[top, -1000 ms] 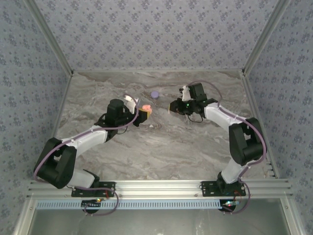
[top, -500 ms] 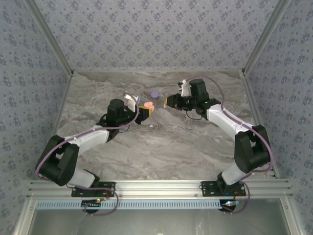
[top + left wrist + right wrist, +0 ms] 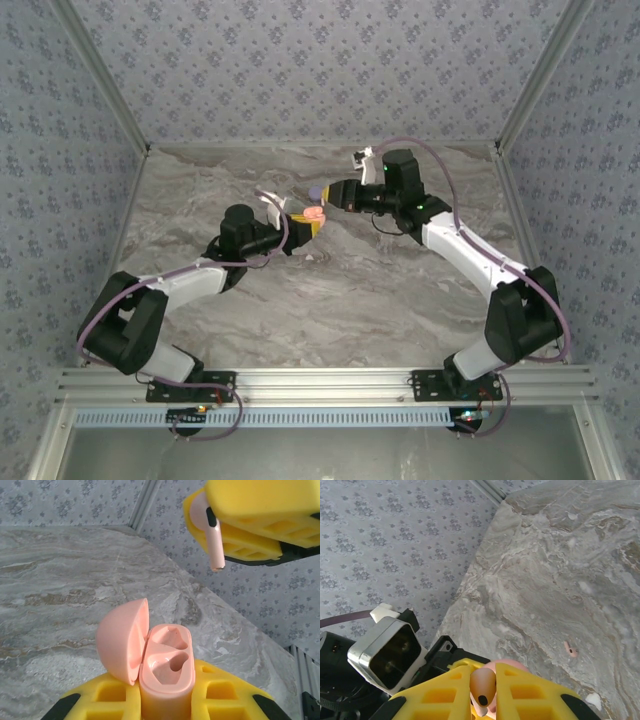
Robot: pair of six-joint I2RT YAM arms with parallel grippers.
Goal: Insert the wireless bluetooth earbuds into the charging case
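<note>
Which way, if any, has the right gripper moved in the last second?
Yes. Seen from above, the right gripper has moved left and farther back on the table, and is now beside the purple disc.

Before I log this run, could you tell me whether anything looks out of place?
A small pink earbud lies loose on the marble table, away from the open charging case, whose two wells sit empty.

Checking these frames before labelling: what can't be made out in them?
Top external: lilac round disc, tiny, half behind the right tool.
Left wrist: open pink plastic charging case, lower body buried in the left tool; right tool cut by the top edge.
Right wrist: that case, mostly behind the held pinkish earbud; loose pink earbud on the marble table, too small for detail.
</note>
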